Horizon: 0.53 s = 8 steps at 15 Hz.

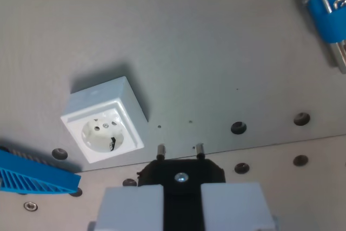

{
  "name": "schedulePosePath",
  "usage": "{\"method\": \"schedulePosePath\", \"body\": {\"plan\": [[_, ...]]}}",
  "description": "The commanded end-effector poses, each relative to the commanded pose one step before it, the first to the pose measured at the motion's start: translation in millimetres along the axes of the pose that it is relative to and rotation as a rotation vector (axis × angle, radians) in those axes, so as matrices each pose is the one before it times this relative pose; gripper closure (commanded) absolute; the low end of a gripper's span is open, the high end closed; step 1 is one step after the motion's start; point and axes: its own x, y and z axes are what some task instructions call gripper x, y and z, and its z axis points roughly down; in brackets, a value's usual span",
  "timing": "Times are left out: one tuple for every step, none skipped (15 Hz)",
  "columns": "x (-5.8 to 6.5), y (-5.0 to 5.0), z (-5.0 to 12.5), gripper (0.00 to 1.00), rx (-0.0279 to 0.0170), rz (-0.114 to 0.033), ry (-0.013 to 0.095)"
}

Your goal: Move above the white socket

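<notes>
Gripping a black two-pin plug (181, 172), the pincer (182, 201) is hovering right of the white socket (104, 121), needing leftward travel until pins are facing its holes.

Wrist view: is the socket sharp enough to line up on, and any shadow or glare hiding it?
In the wrist view the white socket is fairly sharp, its holes readable; a soft shadow falls behind it, no glare; the blue objects at the corners look blurrier; the gripper holds a black plug.
</notes>
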Motion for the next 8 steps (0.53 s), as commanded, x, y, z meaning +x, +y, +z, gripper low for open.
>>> {"method": "schedulePosePath", "body": {"plan": [[-14.35, -8.5, 18.04, 1.0, 0.0075, -0.118, 0.1078], [-3.73, -3.37, 5.0, 1.0, -0.00043, -0.016, -0.0006], [-3.83, -3.56, 5.0, 1.0, -0.0008, -0.0149, -0.005], [-3.76, -3.74, 5.0, 1.0, -0.00106, -0.0146, -0.0034], [-3.93, -4.16, 5.0, 1.0, -0.00005, -0.013, 0.0069], [-3.74, -4.18, 5.0, 1.0, 0.00003, -0.011, 0.003], [-3.98, -4.65, 5.0, 1.0, 0.00091, -0.009, 0.0068], [-3.59, -4.4, 5.0, 1.0, 0.00125, -0.011, 0.0028]]}}
